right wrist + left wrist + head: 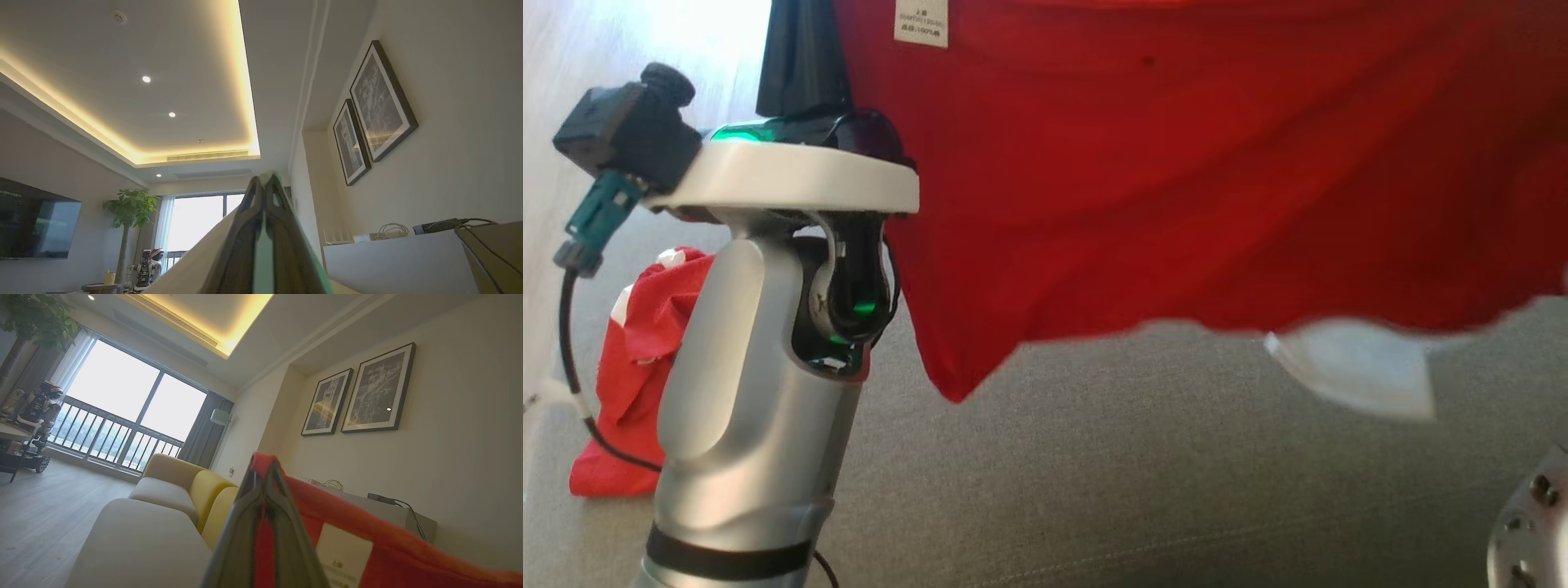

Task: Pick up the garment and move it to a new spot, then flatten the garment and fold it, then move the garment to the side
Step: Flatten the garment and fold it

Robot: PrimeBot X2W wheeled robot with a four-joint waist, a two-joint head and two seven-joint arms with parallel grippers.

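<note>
Because it is soft and light, the red garment (1176, 180) droops and bends wherever nothing holds it. It is best pinched at its top corners and kept spread out. The left gripper (263, 477) is squeezed tight on one top corner, next to a white label (921, 20). The right gripper (264, 185) is squeezed tight too, with a pale strip of cloth between its fingers. That strip is likely the garment's other side, but this cannot be told for sure.

The garment hangs spread out above the grey seat (1135, 490) and does not touch it. Its lowest tip points down at the seat. A blurry pale patch (1364, 367) shows at its bottom edge.

The grey seat looks wide, flat and a bit rough, so cloth should lie still on it. On the seat's left end lies a red and white heap (629, 367). Far beyond the seat are a yellow sofa (204, 490), a big bright window (122, 404), two framed pictures (376, 390) and a leafy plant (128, 208).
</note>
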